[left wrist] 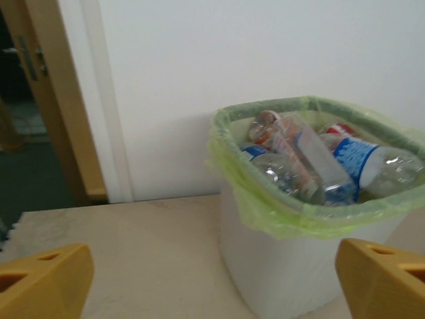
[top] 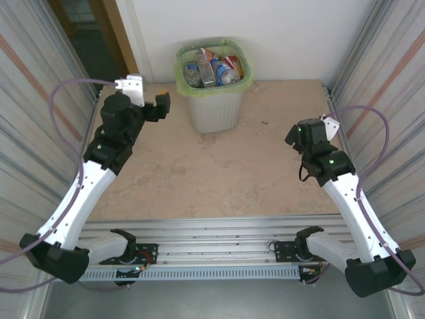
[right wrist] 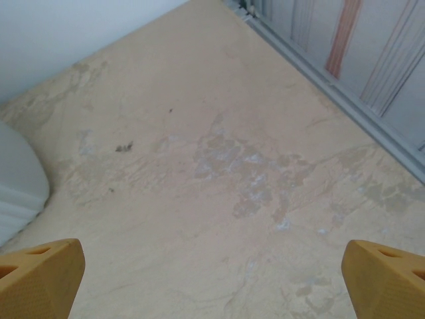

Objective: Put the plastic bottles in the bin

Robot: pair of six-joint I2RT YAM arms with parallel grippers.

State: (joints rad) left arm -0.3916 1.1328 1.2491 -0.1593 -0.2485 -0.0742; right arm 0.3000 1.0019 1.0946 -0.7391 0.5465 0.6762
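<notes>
Beige surface [top: 219, 179] is carrying the bin [top: 214, 114] at upper centre, with the plastic bottles [top: 211, 66] lying jumbled inside. Left jaws, the nearer pair, are gaping wide and empty just left of its rim, seemingly level with it. Right jaws are gaping empty too.

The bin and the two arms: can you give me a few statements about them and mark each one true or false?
1. The bin stands at the far side of the table. True.
2. The bin is empty. False: plastic bottles lie piled in it.
3. A light green bag lines the bin. True.
4. The left tool grips a bottle. False: it is open, with nothing between its fingers.
5. The right tool is shut. False: its fingers stand wide apart above the table.
</notes>
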